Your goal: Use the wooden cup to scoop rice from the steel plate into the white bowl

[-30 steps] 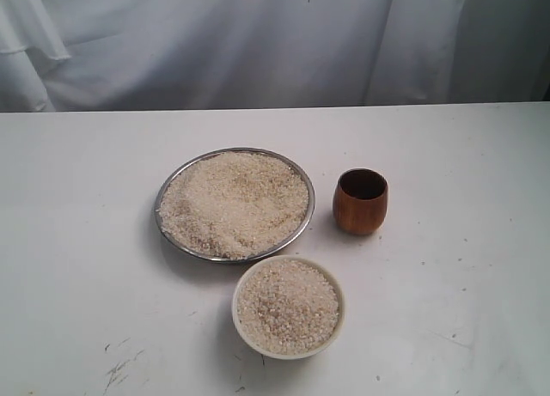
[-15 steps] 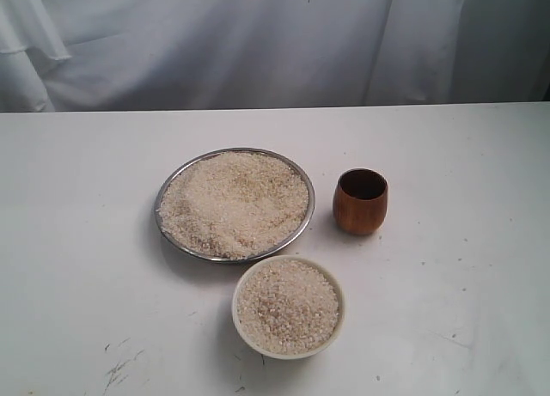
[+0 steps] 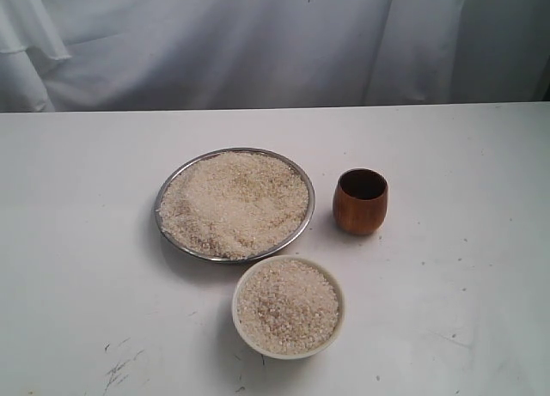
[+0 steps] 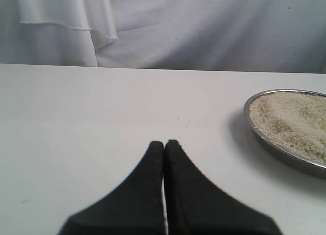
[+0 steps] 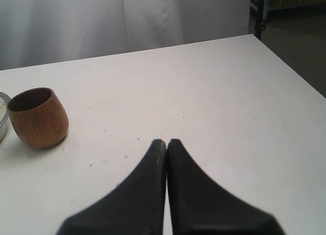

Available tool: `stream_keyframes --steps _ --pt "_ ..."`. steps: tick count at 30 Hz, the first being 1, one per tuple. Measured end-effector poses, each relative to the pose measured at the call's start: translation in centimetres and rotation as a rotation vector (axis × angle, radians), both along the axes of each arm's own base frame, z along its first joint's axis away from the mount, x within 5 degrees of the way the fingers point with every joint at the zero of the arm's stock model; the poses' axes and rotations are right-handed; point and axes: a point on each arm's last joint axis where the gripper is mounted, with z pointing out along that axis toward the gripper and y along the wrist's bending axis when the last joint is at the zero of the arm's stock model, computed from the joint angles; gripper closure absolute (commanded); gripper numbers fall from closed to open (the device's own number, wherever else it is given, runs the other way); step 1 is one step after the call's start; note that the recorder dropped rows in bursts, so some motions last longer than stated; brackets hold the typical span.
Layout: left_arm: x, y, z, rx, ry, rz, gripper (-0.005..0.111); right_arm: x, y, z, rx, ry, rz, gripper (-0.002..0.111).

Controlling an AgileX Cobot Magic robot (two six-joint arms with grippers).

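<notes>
Standing upright just right of 1 wide shiny steel plate (image 3: pixel 160 209), heaped with pale rice (image 3: pixel 234 203), is 1 reddish-brown wooden cup (image 3: pixel 359 210); 1 small white bowl (image 3: pixel 288 356) of rice sits just in front of that plate. The 2 black pincers, left gripper (image 4: pixel 164 143) and right gripper (image 5: pixel 166 142), are pressed together, empty

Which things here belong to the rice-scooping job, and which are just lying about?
Job: rice; plate; bowl, rice in it too; cup.
Just there: table; curtain; scuff marks.
</notes>
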Motion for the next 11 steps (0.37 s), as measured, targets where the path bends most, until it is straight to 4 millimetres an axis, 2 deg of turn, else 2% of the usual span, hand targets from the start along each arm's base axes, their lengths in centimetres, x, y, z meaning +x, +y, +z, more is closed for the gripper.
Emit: stream_keyframes --steps 11 --pt "0.00 0.00 0.00 0.000 0.000 0.000 0.107 0.00 0.01 0.00 0.029 0.001 -0.007 0.108"
